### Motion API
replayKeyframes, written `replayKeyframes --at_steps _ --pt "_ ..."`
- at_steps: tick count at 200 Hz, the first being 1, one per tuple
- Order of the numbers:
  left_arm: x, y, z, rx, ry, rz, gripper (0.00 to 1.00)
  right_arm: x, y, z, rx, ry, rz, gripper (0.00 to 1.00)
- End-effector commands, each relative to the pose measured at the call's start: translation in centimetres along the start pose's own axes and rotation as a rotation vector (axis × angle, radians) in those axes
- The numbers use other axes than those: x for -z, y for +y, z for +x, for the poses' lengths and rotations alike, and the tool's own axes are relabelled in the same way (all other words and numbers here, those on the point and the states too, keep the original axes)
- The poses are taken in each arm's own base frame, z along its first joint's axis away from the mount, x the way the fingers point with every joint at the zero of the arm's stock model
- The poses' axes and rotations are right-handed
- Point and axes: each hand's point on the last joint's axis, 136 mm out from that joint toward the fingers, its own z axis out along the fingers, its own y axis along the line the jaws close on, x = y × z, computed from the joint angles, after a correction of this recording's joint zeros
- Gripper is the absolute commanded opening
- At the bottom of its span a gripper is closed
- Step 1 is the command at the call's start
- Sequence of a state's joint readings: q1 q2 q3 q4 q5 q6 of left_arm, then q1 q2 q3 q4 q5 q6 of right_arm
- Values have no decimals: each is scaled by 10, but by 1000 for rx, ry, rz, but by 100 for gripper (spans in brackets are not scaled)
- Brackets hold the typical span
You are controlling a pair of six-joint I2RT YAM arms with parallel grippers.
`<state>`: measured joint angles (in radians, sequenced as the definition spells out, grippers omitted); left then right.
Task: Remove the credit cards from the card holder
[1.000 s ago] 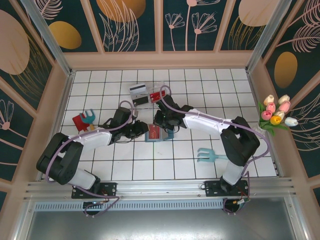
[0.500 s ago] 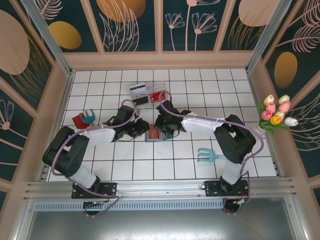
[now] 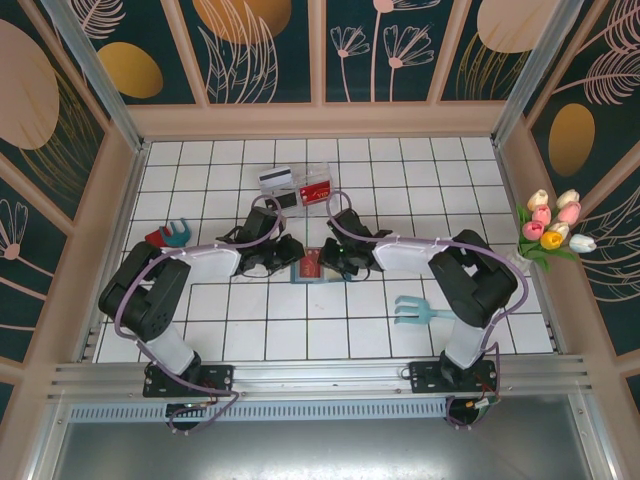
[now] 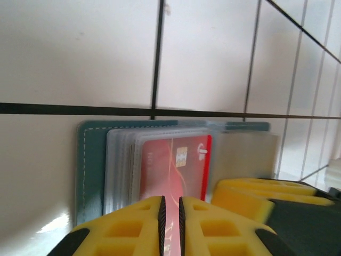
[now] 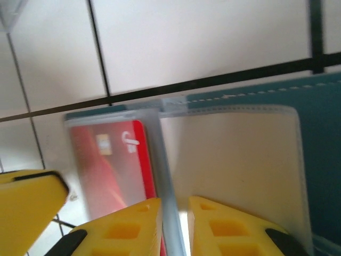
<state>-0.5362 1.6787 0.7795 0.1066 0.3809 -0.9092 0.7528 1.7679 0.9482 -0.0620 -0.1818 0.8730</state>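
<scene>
The teal card holder (image 3: 303, 279) lies open on the tiles mid-table, with a red credit card (image 3: 311, 263) in its clear sleeves. My left gripper (image 3: 291, 257) comes in from the left. In the left wrist view it (image 4: 170, 213) is shut to a thin slit, low over the near end of the red card (image 4: 173, 165), with the holder's teal edge (image 4: 90, 170) beside it. My right gripper (image 3: 338, 265) comes in from the right. Its fingers stand slightly apart (image 5: 175, 218) astride an upright clear sleeve leaf (image 5: 165, 160), between the red card (image 5: 106, 165) and an empty sleeve (image 5: 234, 160).
A clear tray (image 3: 322, 170) at the back holds a white-grey striped card (image 3: 275, 178), a red card (image 3: 316, 188) and a dark card (image 3: 283, 200). One teal fork toy (image 3: 410, 310) lies at the front right, another (image 3: 175, 234) at the left. Tulips (image 3: 553, 228) stand at the right edge of the table.
Both grippers have closed in on the card holder, the left one sliding right, the right one coming down from behind it. The right jaws have parted a little.
</scene>
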Motion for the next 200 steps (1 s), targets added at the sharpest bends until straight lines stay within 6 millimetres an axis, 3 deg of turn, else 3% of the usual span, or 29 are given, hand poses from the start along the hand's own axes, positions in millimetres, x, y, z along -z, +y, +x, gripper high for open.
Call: replayKeyframes --at_steps 1,52,76,200 --pt "-3 8 1 -19 6 -45 18 9 13 1 51 7 -100 21" --pt "-5 17 3 -2 12 -76 18 8 13 9 68 63 -218 20" --pt "-14 31 14 21 54 -97 18 8 17 13 87 82 -265 19" --pt "-8 48 21 6 50 -156 15 1 4 16 86 97 -261 14"
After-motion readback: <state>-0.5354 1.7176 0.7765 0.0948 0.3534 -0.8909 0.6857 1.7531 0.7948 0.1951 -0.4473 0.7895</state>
